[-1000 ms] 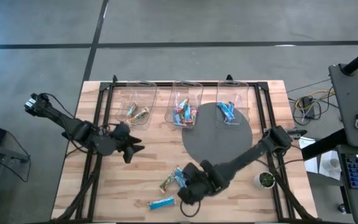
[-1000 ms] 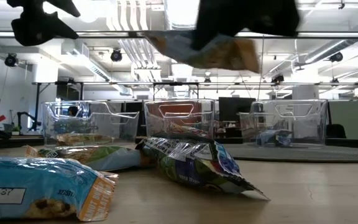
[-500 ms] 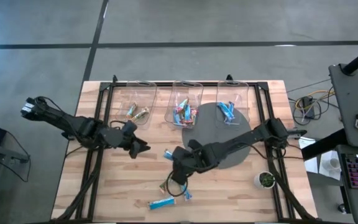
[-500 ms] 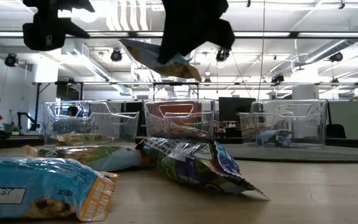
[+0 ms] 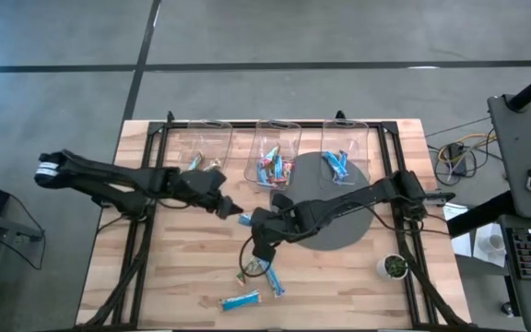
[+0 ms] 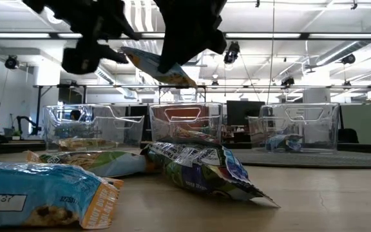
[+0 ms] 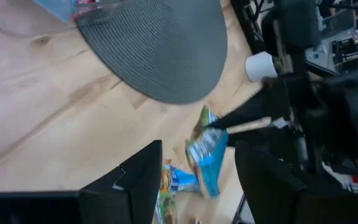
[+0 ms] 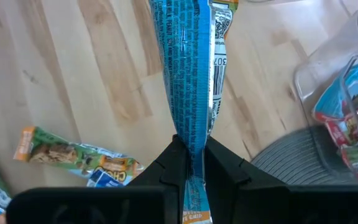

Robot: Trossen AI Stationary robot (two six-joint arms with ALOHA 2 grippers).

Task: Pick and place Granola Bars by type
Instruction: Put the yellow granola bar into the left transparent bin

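Note:
My right gripper (image 5: pixel 256 224) is shut on a bright blue granola bar (image 5: pixel 245 219) above the middle of the table; the right wrist view shows the bar (image 8: pixel 190 68) reaching out past the fingers. My left gripper (image 5: pixel 229 208) stands open just left of that bar, which shows beyond its fingers (image 7: pixel 207 149). A green bar (image 5: pixel 244 269) and two blue bars (image 5: pixel 275 281) (image 5: pixel 241 301) lie flat on the wood near the front edge. More bars lie in three clear bins (image 5: pixel 275 157). My right gripper pinches the blue bar near one end (image 8: pixel 191 146) between its two fingers, on the wrapper's flat faces. The fingers slant down from the table's right side. The bar's long part sticks out beyond the fingertips, lifted clear of the table (image 6: pixel 156 64).
Three clear bins stand in a row at the far edge: left (image 5: pixel 201 152), middle, right (image 5: pixel 344 152). A round grey mat (image 5: pixel 325 198) lies right of centre. A small white plant pot (image 5: pixel 395 267) stands at the front right. Bare wood lies at the front left.
My right gripper has carried the blue bar up from near the front edge toward the table's middle, rolling its wrist, still shut on it. My left gripper has swung toward the table's right, close to the held bar, staying open.

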